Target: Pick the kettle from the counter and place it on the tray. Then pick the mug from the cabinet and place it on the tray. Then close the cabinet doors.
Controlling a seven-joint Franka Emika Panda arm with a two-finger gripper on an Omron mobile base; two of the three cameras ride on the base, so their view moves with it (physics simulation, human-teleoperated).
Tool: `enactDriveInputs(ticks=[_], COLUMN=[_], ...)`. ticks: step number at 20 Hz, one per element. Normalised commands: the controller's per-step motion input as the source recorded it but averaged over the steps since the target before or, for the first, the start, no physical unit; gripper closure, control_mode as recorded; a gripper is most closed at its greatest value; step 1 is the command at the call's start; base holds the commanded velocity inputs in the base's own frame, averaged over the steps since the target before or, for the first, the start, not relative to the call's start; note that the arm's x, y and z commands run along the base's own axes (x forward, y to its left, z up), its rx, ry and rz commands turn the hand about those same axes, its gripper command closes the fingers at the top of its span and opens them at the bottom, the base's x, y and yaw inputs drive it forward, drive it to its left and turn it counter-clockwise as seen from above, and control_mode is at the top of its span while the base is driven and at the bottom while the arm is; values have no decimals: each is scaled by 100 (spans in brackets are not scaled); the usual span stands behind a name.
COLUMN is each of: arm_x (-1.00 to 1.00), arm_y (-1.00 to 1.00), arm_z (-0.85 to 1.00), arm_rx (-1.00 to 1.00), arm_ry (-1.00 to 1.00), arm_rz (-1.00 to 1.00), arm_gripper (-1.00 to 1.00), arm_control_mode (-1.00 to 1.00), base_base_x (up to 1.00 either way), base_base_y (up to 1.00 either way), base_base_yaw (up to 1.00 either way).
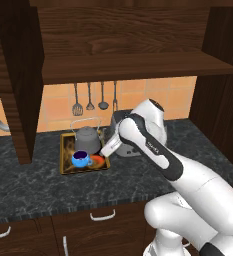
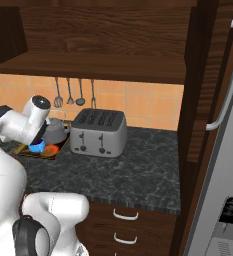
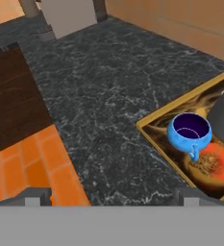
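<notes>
Step in hand: both the kettle (image 1: 87, 139) and the mug (image 1: 81, 159) already sit on the tray (image 1: 64, 159), so by my reading you are at the cabinet doors now.
Hand: your hand (image 3: 111, 201) hangs up in the air in front of the tray, well clear of it, with its jaws spread wide and nothing between them.
Mug: upright at the tray's near end, handle toward the orange patch, just in front of the kettle; whether the two touch, you cannot tell from here.
Tray: flat on the bench (image 1: 33, 180), left of the toaster (image 2: 98, 132).
Doors: the left door (image 1: 18, 75) stands open left of the tray, its lower edge hanging over the bench; the right door (image 2: 200, 80) stands open well right of the toaster.
How to do it well: the hand is already clear of the tray, the mug and the kettle, so go straight to the doors; then push each door flat on its face, not on its edge.
Edges: the shelf (image 1: 138, 67) juts out right above the tray, so keep clear of it as you go to the doors.
Open room: the bench in front of the tray and right of the toaster gives you room to move.
</notes>
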Motion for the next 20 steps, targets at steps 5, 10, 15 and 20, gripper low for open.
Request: enactDriveInputs(ticks=[5, 10, 15, 20], arm_x=[-43, -40, -37, -31], arm_y=[0, 0, 2, 16], arm_z=[36, 31, 32, 31], arm_rx=[0, 0, 0, 0], arm_ry=[-11, -10, -13, -21], arm_rz=[0, 0, 0, 0], arm_gripper=[-100, -100, -100, -100], arm_control_mode=[-100, -100, -100, -100], base_base_x=[0, 0, 0, 0], base_base_y=[0, 0, 0, 0], base_base_yaw=[0, 0, 0, 0])
